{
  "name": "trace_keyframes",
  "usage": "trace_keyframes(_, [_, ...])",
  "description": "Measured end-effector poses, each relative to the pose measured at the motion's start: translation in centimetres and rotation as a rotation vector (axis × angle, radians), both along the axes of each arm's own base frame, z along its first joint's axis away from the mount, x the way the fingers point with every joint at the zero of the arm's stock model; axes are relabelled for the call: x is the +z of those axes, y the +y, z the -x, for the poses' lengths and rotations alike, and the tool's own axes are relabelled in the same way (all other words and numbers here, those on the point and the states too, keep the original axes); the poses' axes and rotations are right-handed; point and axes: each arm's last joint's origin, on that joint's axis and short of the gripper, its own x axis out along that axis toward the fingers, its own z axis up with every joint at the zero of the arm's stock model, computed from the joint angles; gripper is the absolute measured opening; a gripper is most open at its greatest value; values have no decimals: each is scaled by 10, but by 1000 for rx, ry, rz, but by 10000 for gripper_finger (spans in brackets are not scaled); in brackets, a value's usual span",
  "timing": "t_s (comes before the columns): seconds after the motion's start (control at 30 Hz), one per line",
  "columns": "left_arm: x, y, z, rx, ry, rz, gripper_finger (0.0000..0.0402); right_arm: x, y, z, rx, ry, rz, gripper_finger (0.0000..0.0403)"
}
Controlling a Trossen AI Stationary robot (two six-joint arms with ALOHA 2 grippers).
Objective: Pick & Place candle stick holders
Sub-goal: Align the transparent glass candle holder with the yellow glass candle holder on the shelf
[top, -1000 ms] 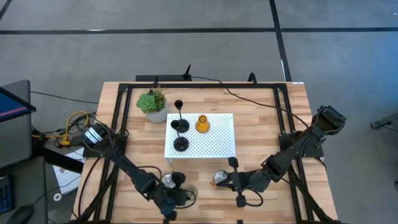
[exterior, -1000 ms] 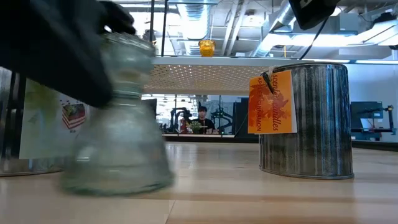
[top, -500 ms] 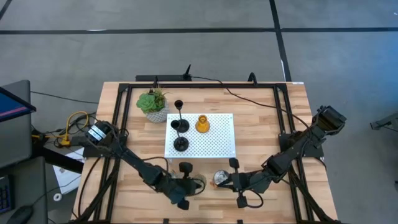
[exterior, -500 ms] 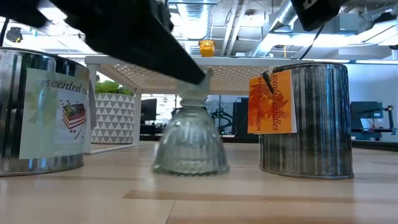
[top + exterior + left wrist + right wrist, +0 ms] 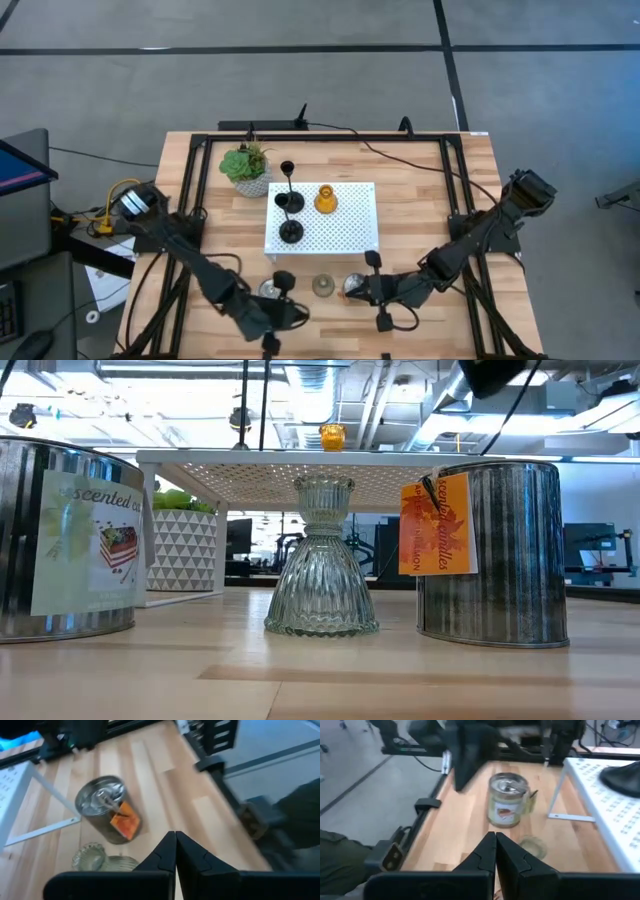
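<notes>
A pale wooden counter [image 5: 420,215] carries a white perforated platform [image 5: 345,235] with two black holders [image 5: 290,231] and an amber glass holder [image 5: 325,199] on it. Along the front edge the pale green holder [image 5: 321,560] stands upright, free of me, between two silvery cups [image 5: 492,550]. My left gripper [image 5: 272,312] hovers near the left cup [image 5: 269,288], fingers pressed together on nothing. My right gripper [image 5: 362,290] sits just beside the right cup [image 5: 349,286], fingers likewise closed and empty
</notes>
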Motion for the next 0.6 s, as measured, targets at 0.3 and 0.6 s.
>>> trace_keyframes(0.3, [17, -3, 30, -70, -8, 23, 6, 17, -4, -34, -43, 170, 106, 0])
trace_keyframes(0.6, [-4, -4, 54, -80, -1, -89, 6, 3, 7, -71, -7, 295, 205, 0])
